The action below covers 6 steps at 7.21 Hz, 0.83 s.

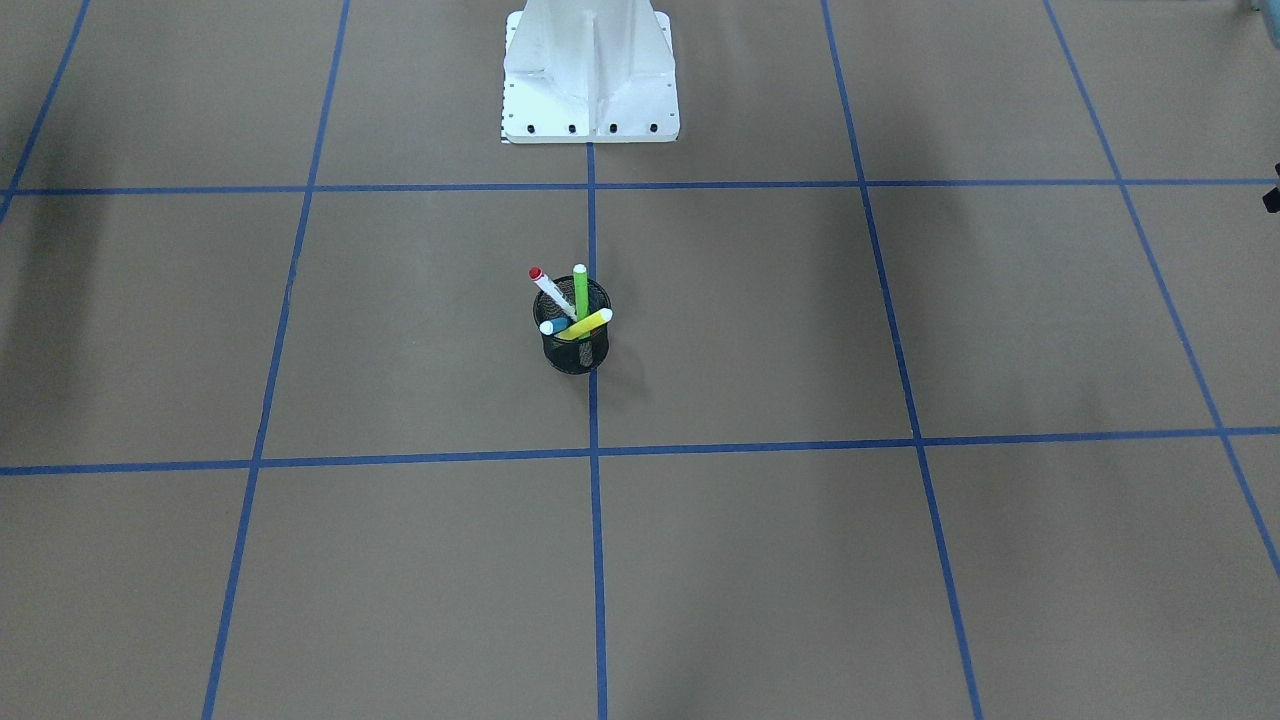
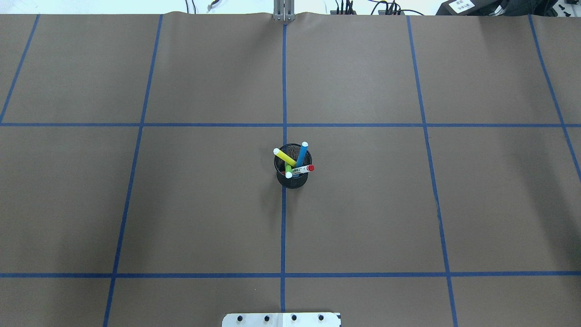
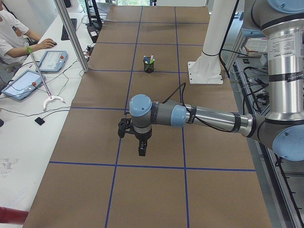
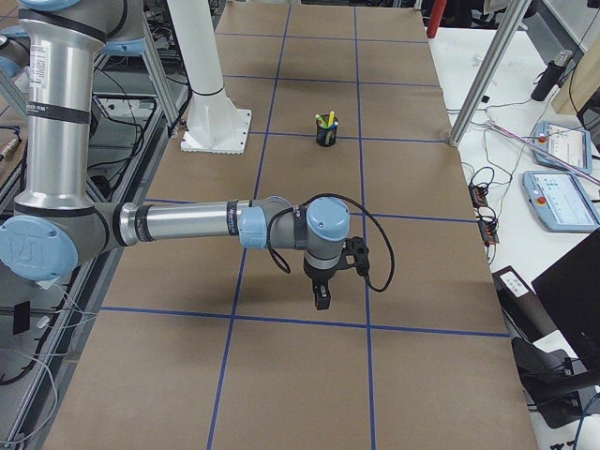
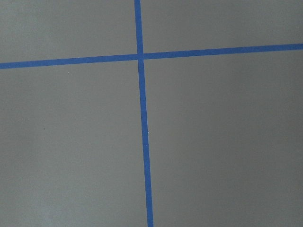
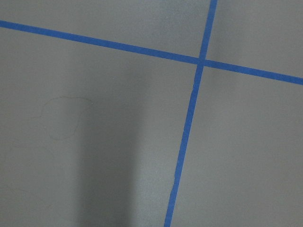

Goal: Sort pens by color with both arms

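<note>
All the pens stand together in a black wire-mesh cup (image 1: 573, 352) at the table's middle. They are a white pen with a red cap (image 1: 549, 290), a lime green pen (image 1: 581, 290), a yellow pen (image 1: 588, 323) and a blue pen (image 1: 552, 326). From overhead the yellow pen (image 2: 285, 157), blue pen (image 2: 301, 154) and red-capped pen (image 2: 303, 169) fan out of the cup (image 2: 292, 180). My left gripper (image 3: 141, 148) hangs over the mat far from the cup (image 3: 148, 66). My right gripper (image 4: 322, 294) hangs likewise, far from the cup (image 4: 326, 134). For both grippers I cannot tell whether they are open or shut. Both wrist views show only mat and tape.
Blue tape lines (image 2: 284, 227) divide the brown mat into squares. The white pedestal base (image 1: 590, 90) stands behind the cup. A person (image 3: 12, 33) sits at a side desk with tablets (image 3: 51, 61). Metal posts (image 3: 71, 33) stand at the table's edge.
</note>
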Each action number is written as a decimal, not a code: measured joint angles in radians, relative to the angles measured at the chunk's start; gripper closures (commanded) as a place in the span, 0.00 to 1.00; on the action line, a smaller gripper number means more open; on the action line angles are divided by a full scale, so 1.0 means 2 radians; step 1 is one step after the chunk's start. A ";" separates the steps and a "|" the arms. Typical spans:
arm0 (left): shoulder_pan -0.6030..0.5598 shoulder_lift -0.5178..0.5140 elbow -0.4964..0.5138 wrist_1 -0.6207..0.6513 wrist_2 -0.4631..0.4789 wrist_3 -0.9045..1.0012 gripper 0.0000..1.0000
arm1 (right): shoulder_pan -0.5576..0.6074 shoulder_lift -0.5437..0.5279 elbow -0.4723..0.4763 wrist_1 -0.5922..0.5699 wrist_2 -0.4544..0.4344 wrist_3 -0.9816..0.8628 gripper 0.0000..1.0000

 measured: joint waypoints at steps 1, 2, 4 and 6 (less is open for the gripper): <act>0.000 0.001 0.000 -0.004 0.000 0.000 0.00 | 0.000 -0.001 -0.001 0.000 0.004 0.000 0.01; 0.000 0.004 -0.001 -0.010 -0.001 -0.001 0.00 | 0.000 -0.003 -0.002 0.000 0.012 0.000 0.01; 0.000 0.011 -0.001 -0.023 -0.001 -0.001 0.00 | 0.000 -0.005 -0.002 0.000 0.042 0.000 0.01; 0.001 0.012 -0.001 -0.028 -0.002 -0.002 0.00 | -0.001 -0.005 0.000 0.002 0.055 -0.001 0.01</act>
